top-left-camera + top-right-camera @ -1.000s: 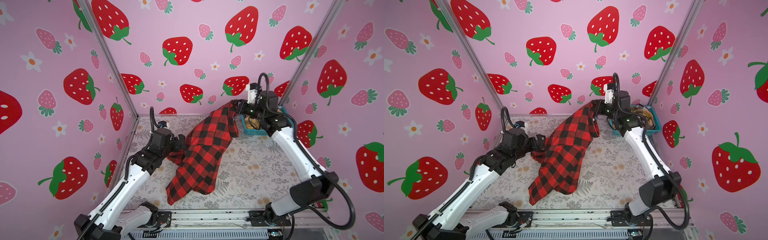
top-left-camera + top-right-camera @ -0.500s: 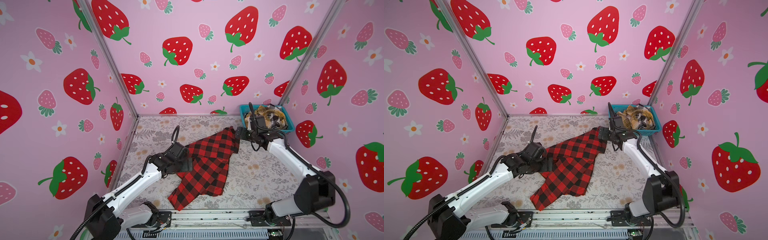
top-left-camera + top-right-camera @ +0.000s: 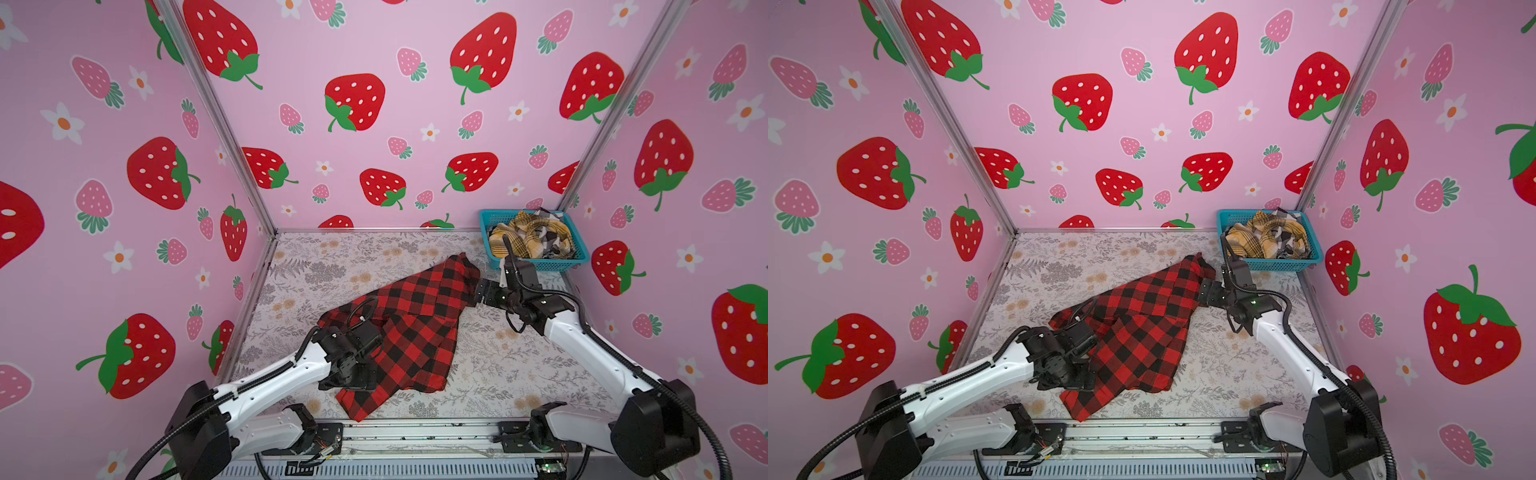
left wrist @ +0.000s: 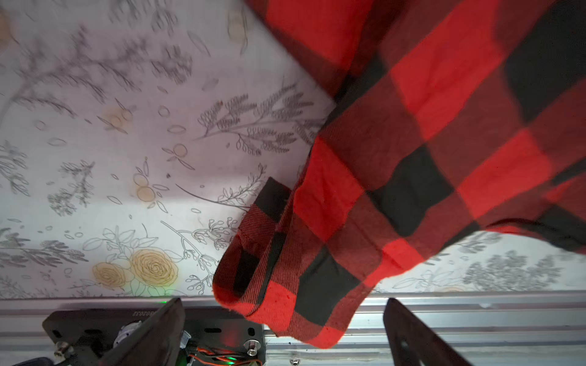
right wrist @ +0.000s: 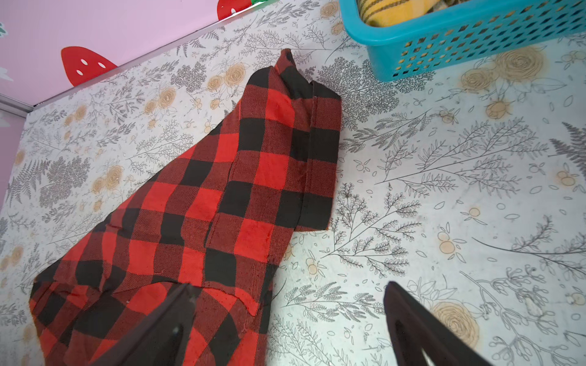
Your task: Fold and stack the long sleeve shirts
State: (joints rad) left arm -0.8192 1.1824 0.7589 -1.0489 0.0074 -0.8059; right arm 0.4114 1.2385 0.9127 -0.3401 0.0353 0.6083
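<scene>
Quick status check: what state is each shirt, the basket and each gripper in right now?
Red-and-black shirt: unfolded, rumpled on the table, not gripped.
Teal basket: upright, holding two shirts.
Mustard-yellow shirt: bunched in the basket.
Black-white shirt: bunched in the basket.
Left gripper: open.
Right gripper: open.

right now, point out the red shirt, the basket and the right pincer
red shirt (image 3: pixel 415 332), in a top view, mid cloth
basket (image 3: pixel 540 264), in a top view, front wall
right pincer (image 5: pixel 288 285), right wrist view, between fingertips
</scene>
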